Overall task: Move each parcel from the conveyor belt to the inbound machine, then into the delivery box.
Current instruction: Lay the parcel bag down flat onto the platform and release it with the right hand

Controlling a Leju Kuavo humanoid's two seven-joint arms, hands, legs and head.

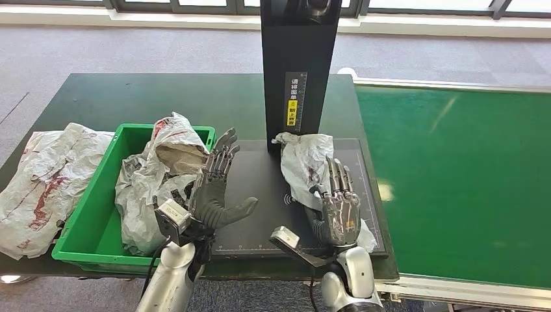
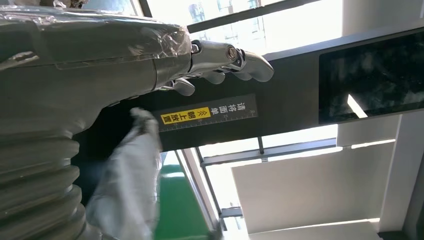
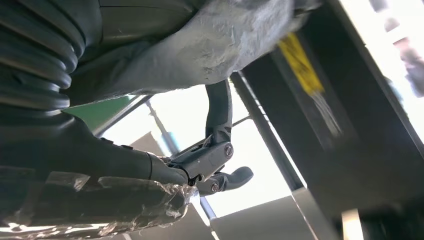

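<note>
The right hand (image 1: pixel 338 207) held a grey plastic parcel (image 1: pixel 300 164) above the black inbound machine (image 1: pixel 260 175). Its fingers (image 1: pixel 339 179) stretched over the near end of the bag, but I could not tell if they were squeezing it. In the right wrist view the bag (image 3: pixel 220 42) pressed against the palm while one finger (image 3: pixel 220 107) stuck out, bent at the joint. The rest of the parcel reached past the fingertips toward the machine's black post (image 1: pixel 300 65).

The left hand (image 1: pixel 217 188) was open and held nothing, with its fingers apart and its thumb pointing toward the right hand. It hung over the edge of the machine, just beside the green delivery box (image 1: pixel 97 221). Crumpled parcels (image 1: pixel 159 175) were piled in the box, next to that hand. Another flat parcel (image 1: pixel 45 179) lay on the worktop (image 1: pixel 130 97) past the box. The green conveyor belt (image 1: pixel 461 175) ran along the outer side of the right hand.
</note>
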